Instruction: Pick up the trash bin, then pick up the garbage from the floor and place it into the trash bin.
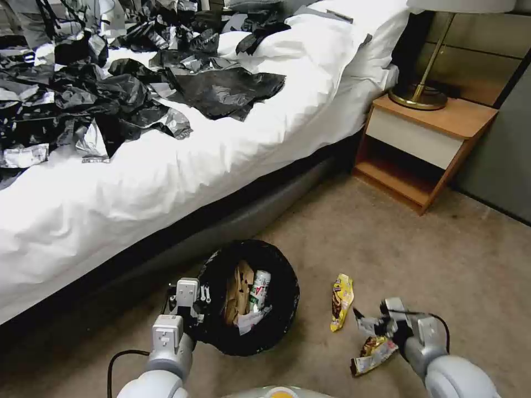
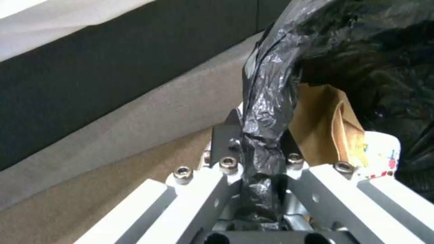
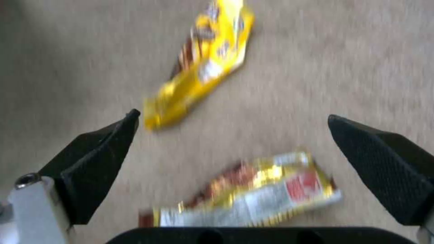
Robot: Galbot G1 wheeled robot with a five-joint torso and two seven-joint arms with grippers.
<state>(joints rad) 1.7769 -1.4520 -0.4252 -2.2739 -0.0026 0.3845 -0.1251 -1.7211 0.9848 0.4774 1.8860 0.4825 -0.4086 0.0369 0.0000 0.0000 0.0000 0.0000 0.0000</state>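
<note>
The trash bin [image 1: 279, 326], lined with a crinkly black bag, hangs just above the carpet beside the bed. My left gripper [image 1: 198, 316] is shut on its rim; in the left wrist view the fingers [image 2: 226, 142] pinch the black bag's edge [image 2: 264, 112]. Inside lie crumpled brown paper [image 1: 238, 290] [image 2: 323, 125], a small white drink can [image 1: 259, 288] and white tissue [image 1: 249, 321]. On the floor to the bin's right lie a yellow snack wrapper [image 1: 341, 301] [image 3: 203, 64] and a foil wrapper [image 1: 373, 354] [image 3: 257, 198]. My right gripper [image 1: 375, 326] [image 3: 233, 135] hovers open just above the foil wrapper.
The bed [image 1: 193, 166], with white sheets and black bags and clothes piled on it, runs along the left. A wooden nightstand [image 1: 426, 149] with a brass lamp [image 1: 418, 95] stands at the back right. Open carpet [image 1: 442, 260] lies to the right.
</note>
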